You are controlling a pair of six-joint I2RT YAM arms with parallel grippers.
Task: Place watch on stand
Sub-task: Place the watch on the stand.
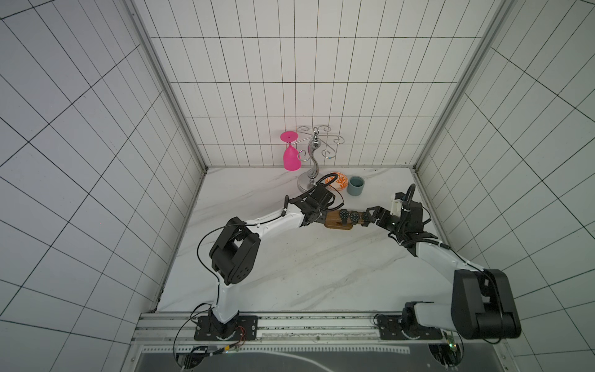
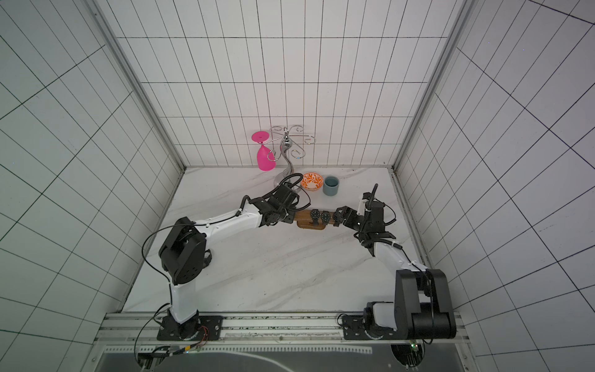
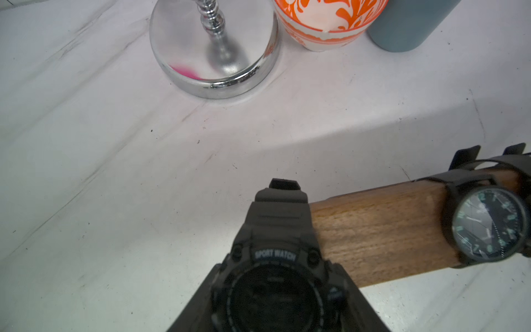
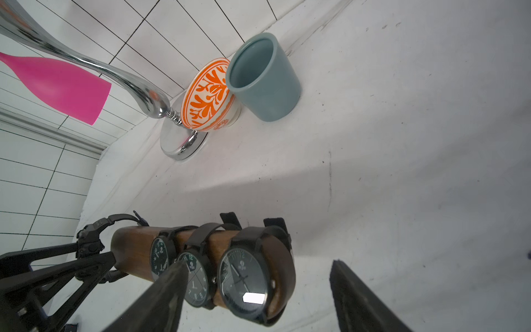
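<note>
Three watches [image 4: 195,284] already sit on the stand [image 3: 373,230], and the left tool [image 4: 94,251], clamped on the sport watch [image 3: 275,258] at the bar's bare end, could snag the strap and shove the stand along the surface [image 3: 115,172], since the right tool [image 4: 254,268], jaws spread, apparently isn't touching it.

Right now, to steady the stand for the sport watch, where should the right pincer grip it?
I'd take the stand by its rounded right end, coming in endwise: three watches cover the bar's right part. The open right pincer straddles that end; the left pincer holds the sport watch at the other end.
</note>
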